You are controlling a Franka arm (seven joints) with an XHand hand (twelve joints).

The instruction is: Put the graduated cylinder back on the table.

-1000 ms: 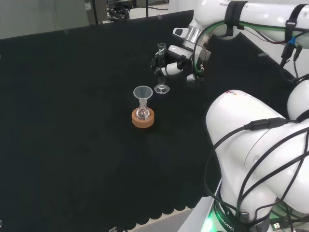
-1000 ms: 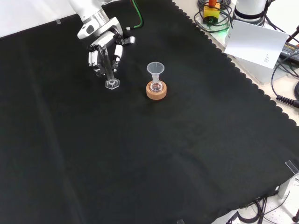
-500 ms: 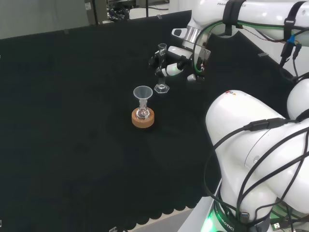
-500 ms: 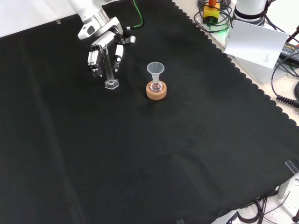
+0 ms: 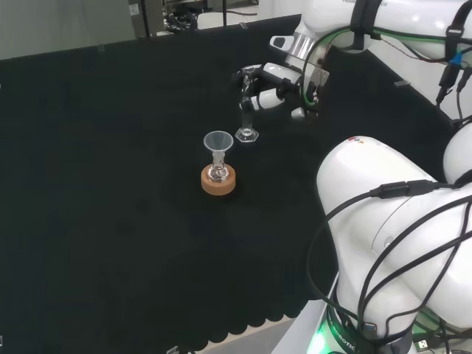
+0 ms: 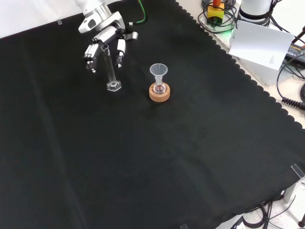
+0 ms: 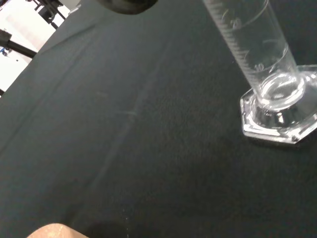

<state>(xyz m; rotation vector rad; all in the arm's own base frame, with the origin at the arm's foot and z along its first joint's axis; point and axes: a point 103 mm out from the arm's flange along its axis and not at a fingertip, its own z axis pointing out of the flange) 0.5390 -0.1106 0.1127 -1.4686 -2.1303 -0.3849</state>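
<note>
Graduated cylinder (image 6: 110,70) upright on worktop (image 6: 190,157), upper left of frame; robot hand (image 6: 102,44) open, clear: task essentially complete.

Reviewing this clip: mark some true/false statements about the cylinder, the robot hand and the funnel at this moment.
1. The graduated cylinder stands upright with its hexagonal base on the black cloth. True.
2. The robot hand is curled round the cylinder. False: its fingers are apart from the cylinder, near its top.
3. The funnel sits in a flask on a cork ring. True.
4. The cylinder lies on its side. False: it is upright.
5. In the front view the cork ring is left of the cylinder. False: it is to its right.
</note>
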